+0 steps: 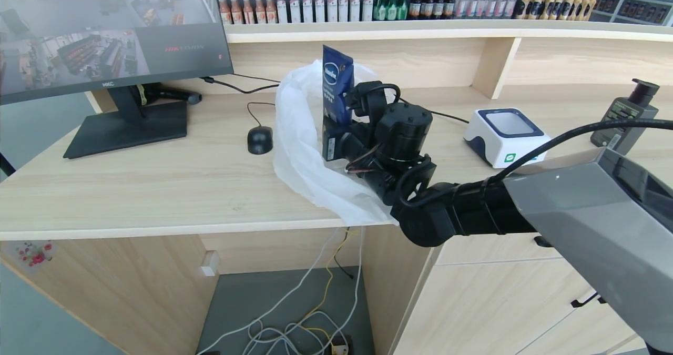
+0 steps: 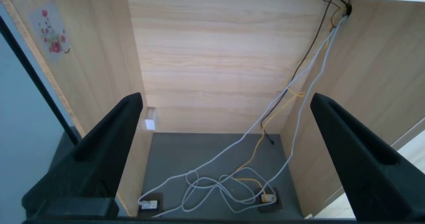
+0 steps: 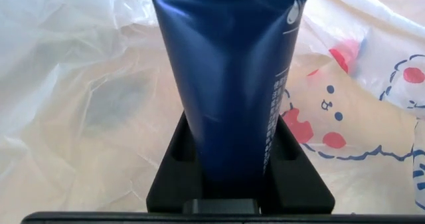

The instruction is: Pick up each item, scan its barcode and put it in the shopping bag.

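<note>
Below the wooden counter (image 1: 157, 186), the left gripper (image 2: 226, 154) is held with its fingers (image 2: 106, 151) spread wide and nothing between them. It faces the open recess where loose cables (image 2: 226, 184) lie on the floor. A flower sticker (image 2: 53, 31) is stuck to the side panel nearby.

On the counter, a monitor (image 1: 105, 29) is set at the far left on a flat black stand (image 1: 129, 129). A black mouse (image 1: 259, 139) lies to its right, just beside the shopping bag (image 1: 299, 150) but not touching it.

The bag, of thin white plastic, is slumped open on the counter, with one edge hanging over the front. The blue tube (image 1: 336, 84) is held upright over the bag's mouth, its lower end pinched in the right gripper (image 1: 336, 134). In the right wrist view the tube (image 3: 232, 84) is clamped between the two black fingers (image 3: 179, 164), with bag plastic (image 3: 80, 84) behind it. Red and blue print (image 3: 345, 117) is seen there; whether it belongs to the bag or to something inside cannot be told. Part of the bag's right side is covered by the right arm's wrist.

Further right, a white barcode scanner (image 1: 506, 134) stands well apart from the bag. A grey pump bottle (image 1: 625, 115) is placed near the right edge. A row of bottles (image 1: 410, 5) is lined along the shelf behind.
</note>
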